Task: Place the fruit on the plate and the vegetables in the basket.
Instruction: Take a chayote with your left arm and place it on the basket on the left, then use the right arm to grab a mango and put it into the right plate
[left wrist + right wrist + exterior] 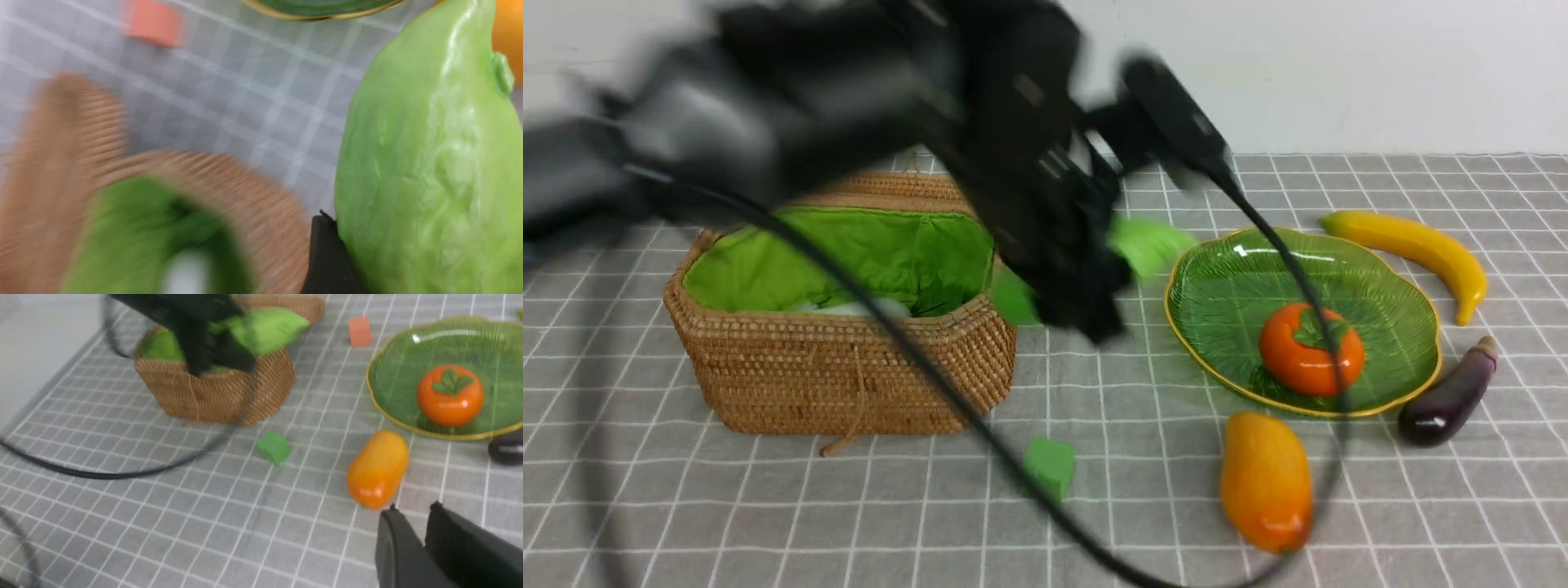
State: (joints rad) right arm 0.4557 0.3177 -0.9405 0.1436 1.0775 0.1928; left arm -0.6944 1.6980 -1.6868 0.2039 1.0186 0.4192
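Note:
My left gripper (1086,294) is shut on the light green gourd (429,183), held in the air just right of the woven basket (849,384); one black finger (327,253) presses its side. A white radish (849,309) lies inside on the green lining. The persimmon (1307,351) sits on the green plate (1225,286). On the cloth lie the mango (1266,482) in front of the plate, the banana (1413,245) behind it and the eggplant (1450,396) to its right. My right gripper (414,508) hovers high up, well away from the mango (378,469), narrowly open and empty.
A small green cube (1049,465) lies in front of the basket's right corner. An orange cube (359,330) sits behind, between the basket (220,396) and the plate (400,371). The left arm's black cable (972,416) loops low across the cloth. A white wall stands behind.

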